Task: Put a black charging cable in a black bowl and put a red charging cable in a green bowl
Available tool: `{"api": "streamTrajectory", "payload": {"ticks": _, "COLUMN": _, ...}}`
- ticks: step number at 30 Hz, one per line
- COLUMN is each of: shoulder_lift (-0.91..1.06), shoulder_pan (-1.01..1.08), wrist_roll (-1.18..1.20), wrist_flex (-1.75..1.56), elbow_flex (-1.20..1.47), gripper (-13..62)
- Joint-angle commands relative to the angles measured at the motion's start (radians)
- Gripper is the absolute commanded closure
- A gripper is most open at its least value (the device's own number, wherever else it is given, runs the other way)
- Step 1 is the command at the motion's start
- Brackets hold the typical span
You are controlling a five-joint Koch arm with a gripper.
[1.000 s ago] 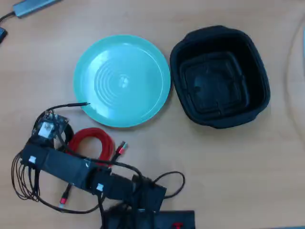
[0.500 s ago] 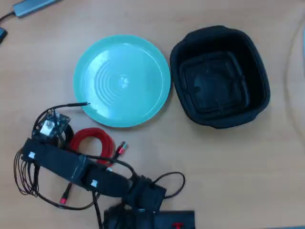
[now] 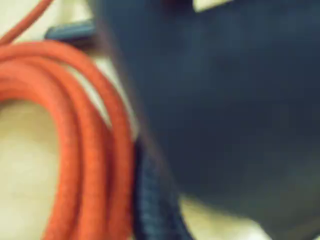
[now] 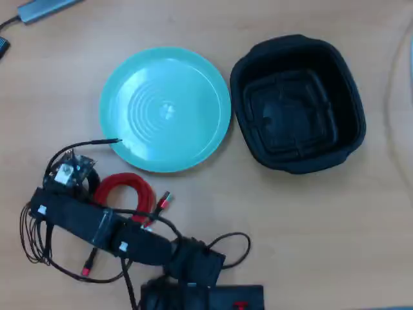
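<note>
The claw is seen low at the left of the overhead view, just beside the red charging cable; whether it is open or shut cannot be told, since a dark blurred mass fills much of the wrist view. Since a second ago the arm has shifted only slightly. Nothing has been lifted; the green bowl and black bowl lie empty.

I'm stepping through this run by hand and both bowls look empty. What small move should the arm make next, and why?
Probably ease the gripper down onto the black charging cable beneath it, left of the red charging cable overhead. The green bowl and black bowl hold nothing, and the blurred wrist view shows no grip.
</note>
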Motion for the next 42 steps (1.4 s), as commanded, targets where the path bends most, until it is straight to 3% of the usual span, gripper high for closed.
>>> {"api": "streamTrajectory", "payload": {"ticks": 1, "shoulder_lift": -0.008, "shoulder_pan": -0.009, "wrist_roll": 0.006, "wrist_flex": -0.011, "elbow_flex": -0.08, "gripper": 4.7}}
{"api": "streamTrajectory", "payload": {"ticks": 20, "shoulder_lift": -0.051, "shoulder_pan": -0.018, "wrist_roll": -0.002, "wrist_flex": -0.014, "elbow_flex": -0.11, "gripper": 6.3}}
{"api": "streamTrajectory", "payload": {"ticks": 27, "shoulder_lift": -0.049, "shoulder_pan": -0.018, "wrist_roll": -0.002, "wrist_flex": -0.012, "elbow_flex": -0.11, "gripper": 26.1}}
{"api": "streamTrajectory", "payload": {"ticks": 35, "shoulder_lift": -0.049, "shoulder_pan": -0.018, "wrist_roll": -0.002, "wrist_flex": -0.011, "elbow_flex": -0.109, "gripper": 57.7}}
{"api": "streamTrajectory", "payload": {"ticks": 42, "shoulder_lift": -0.046, "shoulder_pan": -0.02, "wrist_roll": 0.011, "wrist_flex": -0.011, "elbow_flex": -0.117, "gripper": 56.9}}
